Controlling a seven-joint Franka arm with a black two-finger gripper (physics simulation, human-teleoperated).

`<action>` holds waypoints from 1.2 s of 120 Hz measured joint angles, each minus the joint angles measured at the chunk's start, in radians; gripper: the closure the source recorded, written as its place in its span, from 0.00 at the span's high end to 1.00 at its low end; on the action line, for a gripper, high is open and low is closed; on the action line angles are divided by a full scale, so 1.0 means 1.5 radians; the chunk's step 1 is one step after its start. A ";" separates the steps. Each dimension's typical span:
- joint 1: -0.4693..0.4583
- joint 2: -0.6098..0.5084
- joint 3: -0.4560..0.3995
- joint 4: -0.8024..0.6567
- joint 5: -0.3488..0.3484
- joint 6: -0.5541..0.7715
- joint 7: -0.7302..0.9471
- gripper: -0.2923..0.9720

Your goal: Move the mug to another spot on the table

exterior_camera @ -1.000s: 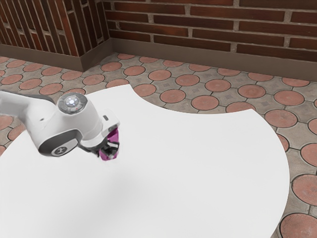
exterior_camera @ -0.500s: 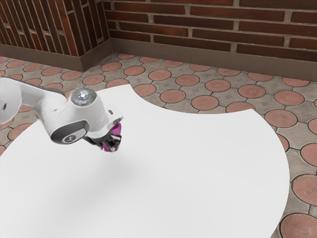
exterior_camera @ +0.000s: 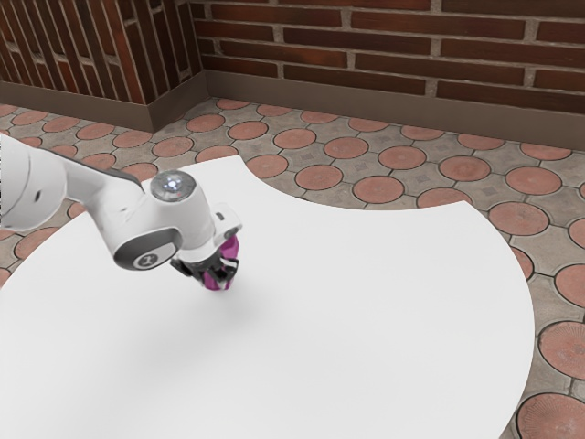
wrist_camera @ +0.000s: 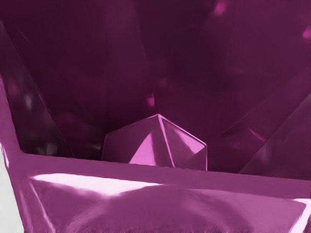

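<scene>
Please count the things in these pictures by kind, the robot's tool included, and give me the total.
Glossy magenta mug, gripped by the tool: 1
Black two-finger tool: 1
Round white table: 1
Total: 3

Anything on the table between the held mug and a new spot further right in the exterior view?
Nothing visible does: the gripper is shut on the mug, and no other object shows on the white table around it.
</scene>
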 joint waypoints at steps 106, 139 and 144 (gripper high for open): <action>-0.003 -0.009 -0.016 -0.029 -0.015 0.001 -0.009 0.73; -0.002 -0.106 -0.034 -0.081 -0.028 0.000 -0.013 0.76; 0.000 -0.133 -0.041 -0.094 -0.034 0.000 -0.013 0.76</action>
